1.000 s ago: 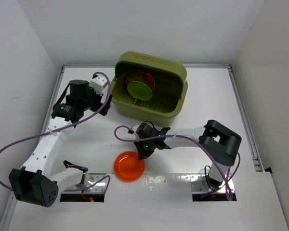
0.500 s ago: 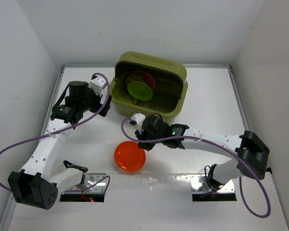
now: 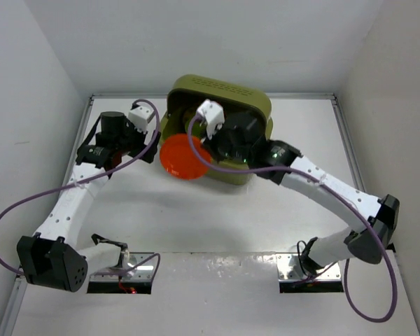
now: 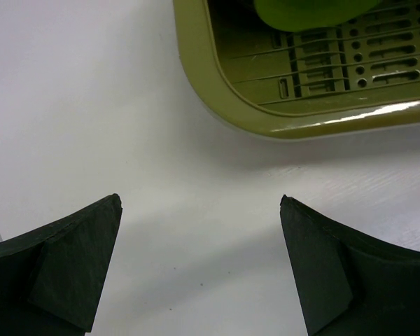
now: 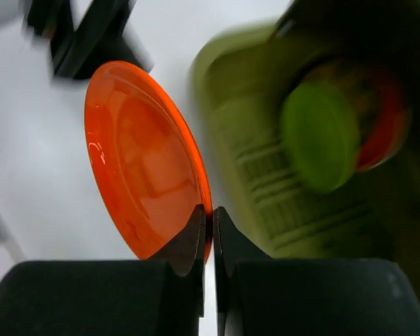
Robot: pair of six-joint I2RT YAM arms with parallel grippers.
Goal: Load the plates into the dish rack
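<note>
The olive-green dish rack [image 3: 248, 98] stands at the table's back middle. My right gripper [image 3: 211, 155] is shut on the rim of an orange-red plate [image 3: 184, 157] and holds it on edge at the rack's front left corner. In the right wrist view the plate [image 5: 143, 161] stands left of the rack [image 5: 252, 161]. A lime green plate [image 5: 320, 133] stands in the rack, with an orange-red plate [image 5: 390, 126] behind it. The brown plate does not show clearly. My left gripper [image 3: 148, 143] is open and empty, just left of the rack [image 4: 294, 119].
White walls close in the table on three sides. A metal rail [image 3: 357, 175] runs along the right edge. My left arm's purple cable [image 3: 28, 210] loops out over the left side.
My right gripper has lifted the orange-red plate from the table's front middle and carried it back to the rack's front left corner, turning it on edge. The left arm has barely moved.
</note>
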